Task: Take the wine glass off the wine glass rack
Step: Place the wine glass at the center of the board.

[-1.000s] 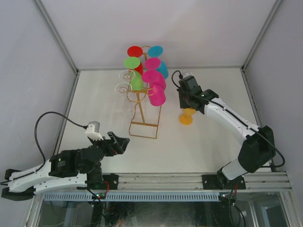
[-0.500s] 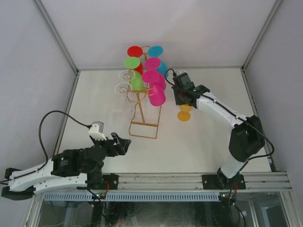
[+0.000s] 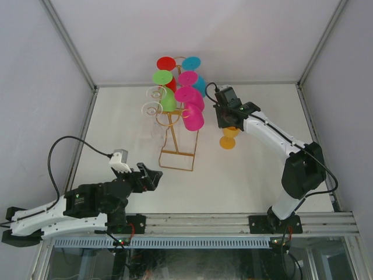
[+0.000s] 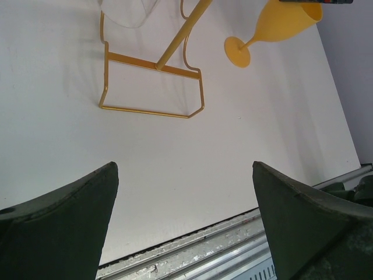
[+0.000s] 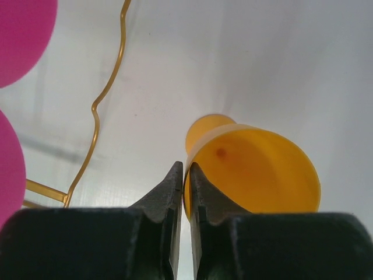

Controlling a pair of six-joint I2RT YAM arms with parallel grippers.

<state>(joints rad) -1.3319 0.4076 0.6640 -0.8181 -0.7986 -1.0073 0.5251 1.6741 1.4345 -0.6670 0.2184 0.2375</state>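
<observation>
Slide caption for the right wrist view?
Right jaws pinching the orange wine glass by its rim, beside the wine glass rack.

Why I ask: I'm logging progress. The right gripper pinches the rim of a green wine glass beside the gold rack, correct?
Wrong colour. The right gripper pinches the rim of an orange wine glass, not a green one, beside the gold rack; the right wrist view shows it.
</observation>
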